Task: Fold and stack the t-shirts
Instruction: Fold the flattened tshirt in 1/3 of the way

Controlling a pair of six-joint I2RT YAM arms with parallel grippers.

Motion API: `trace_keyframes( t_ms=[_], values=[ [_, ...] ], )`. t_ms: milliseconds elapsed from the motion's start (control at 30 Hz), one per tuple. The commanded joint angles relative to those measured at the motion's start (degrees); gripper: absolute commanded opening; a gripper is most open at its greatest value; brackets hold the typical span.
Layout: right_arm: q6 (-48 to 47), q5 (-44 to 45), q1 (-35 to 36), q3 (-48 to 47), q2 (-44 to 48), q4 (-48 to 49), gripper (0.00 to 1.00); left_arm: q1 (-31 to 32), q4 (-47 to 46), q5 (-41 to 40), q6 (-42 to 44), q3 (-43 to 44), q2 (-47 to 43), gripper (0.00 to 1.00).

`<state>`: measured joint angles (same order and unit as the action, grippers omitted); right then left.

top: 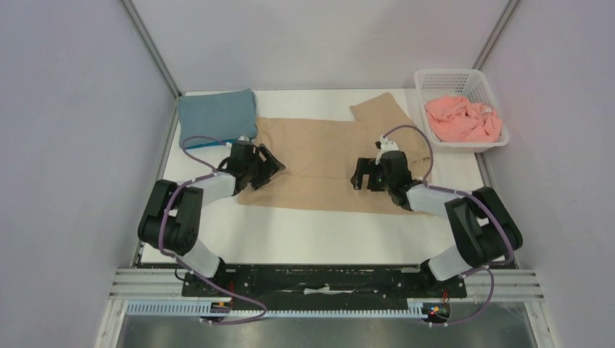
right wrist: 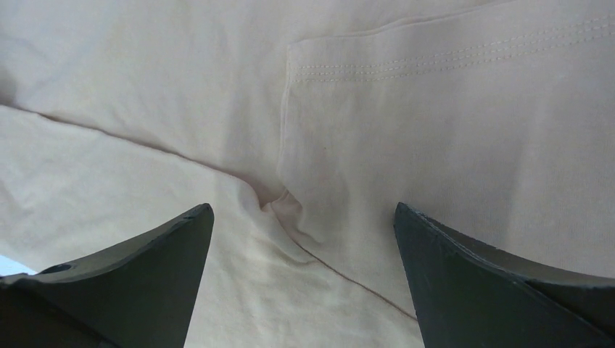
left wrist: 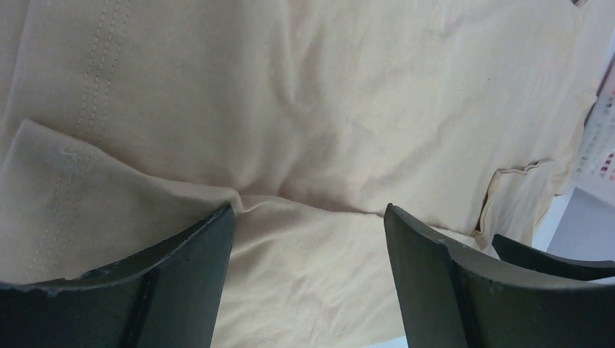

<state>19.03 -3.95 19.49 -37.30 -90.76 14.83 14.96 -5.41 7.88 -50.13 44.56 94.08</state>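
Note:
The tan t-shirt (top: 319,163) lies spread across the middle of the table, partly folded, one sleeve toward the back right. My left gripper (top: 270,165) is open over its left part; the left wrist view shows its fingers (left wrist: 188,275) wide apart above the tan cloth (left wrist: 319,109). My right gripper (top: 360,176) is open over its right part, with a crease in the cloth between the spread fingers (right wrist: 145,275). A folded slate-blue t-shirt (top: 217,114) lies at the back left, with a bright blue edge (top: 233,141) under it. A salmon-pink t-shirt (top: 464,119) lies crumpled in the basket.
A white slatted plastic basket (top: 455,78) stands at the back right corner. Grey walls and metal frame posts enclose the table on three sides. The arm bases and a black rail (top: 319,279) run along the near edge.

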Motion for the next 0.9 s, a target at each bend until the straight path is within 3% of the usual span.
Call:
trace_keyframes(
  t_ms=[0, 100, 233, 433, 567, 733, 867],
  values=[
    [8.49, 3.42, 6.23, 10.92, 7.73, -6.74, 0.98, 1.99, 4.44, -1.73, -0.61, -8.35, -6.73, 0.83],
    [11.49, 5.91, 8.91, 16.61, 15.29, -8.54, 0.98, 3.56, 5.93, -4.74, -2.38, -16.05, -15.48, 0.83],
    [13.27, 6.47, 11.25, 21.28, 24.0, -11.86, 0.98, 5.89, 15.54, -13.35, -4.05, -22.54, -28.64, 0.83],
    [15.15, 4.14, 14.79, 27.09, 34.01, -14.68, 0.98, 6.1, 23.49, -16.42, -4.8, -28.73, -47.52, 0.89],
    [17.18, -0.11, 16.8, 29.94, 39.51, -15.48, 0.98, 6.22, 25.75, -12.76, -4.77, -30.98, -52.79, 0.9],
    [16.45, 1.65, 17.07, 29.16, 43.57, -19.15, 0.98, 6.17, 28.11, -10.08, -4.05, -31.5, -54.32, 0.9],
    [15.9, 5.7, 17.05, 25.47, 45.01, -21.41, 0.98, 6.23, 33.91, -13.17, -4.56, -28.33, -58.43, 0.9]
  ],
)
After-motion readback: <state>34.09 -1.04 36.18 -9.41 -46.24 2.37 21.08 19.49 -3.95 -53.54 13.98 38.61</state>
